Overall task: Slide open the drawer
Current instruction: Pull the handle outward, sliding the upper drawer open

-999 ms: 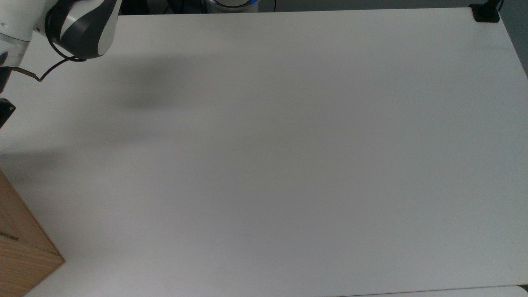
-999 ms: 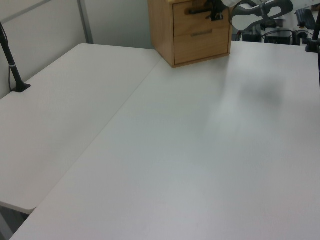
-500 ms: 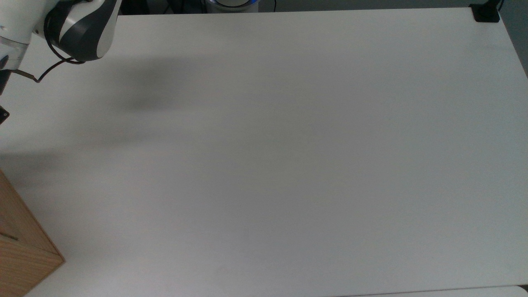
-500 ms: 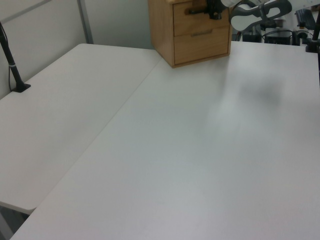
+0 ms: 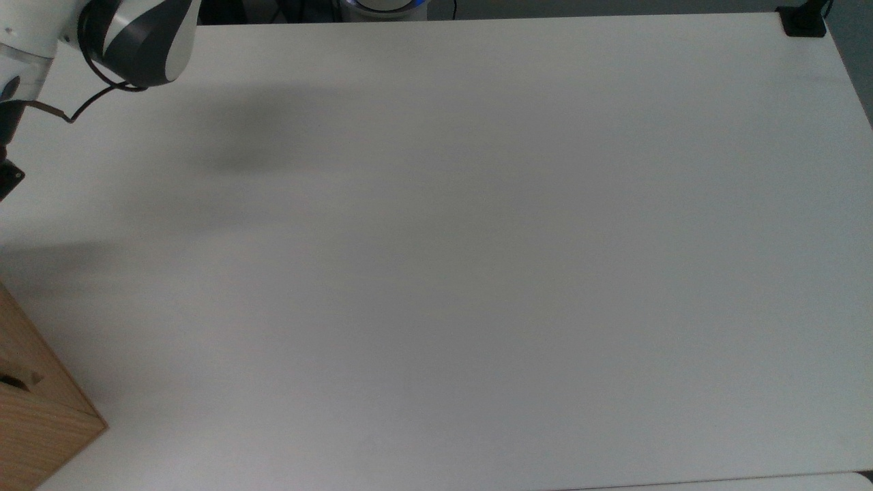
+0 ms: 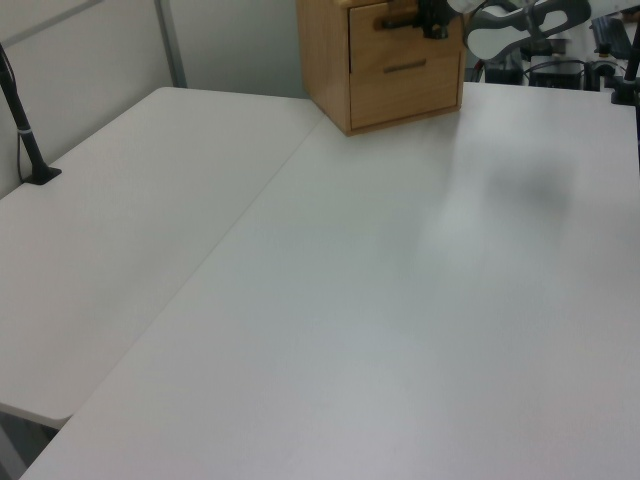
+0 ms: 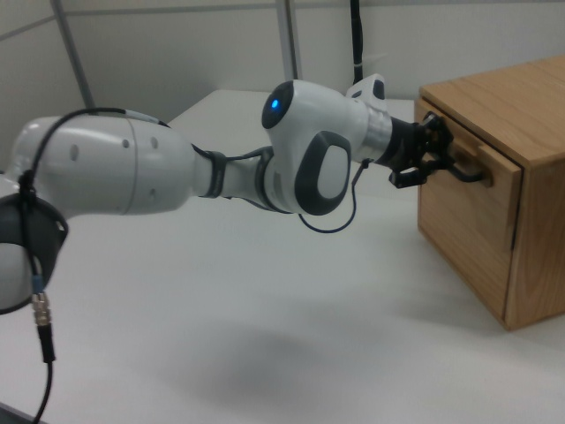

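Note:
The drawer (image 7: 484, 157) is the upper one in a light wooden cabinet (image 7: 503, 93) at the right view's right edge, and its front stands slightly proud of the cabinet body. My gripper (image 7: 439, 152) is shut on its thin black handle (image 7: 472, 173), with the white arm (image 7: 318, 159) reaching in from the right view's left. In the left view the same drawer (image 6: 375, 36) sits at the top edge, with my gripper (image 6: 432, 17) at the right end of its handle (image 6: 398, 20). The top view catches a corner of the cabinet (image 5: 34, 416).
A second, closed drawer (image 6: 405, 88) lies below the first. The wide white table (image 5: 477, 239) stretches out in front of the cabinet. A black clamp (image 5: 803, 20) sits at a far table corner, and a black pole (image 6: 25, 130) stands at the left view's left.
The drawer front has come out a little from the cabinet. In the top view a small gap now shows at its edge. The arm shifted slightly with it.

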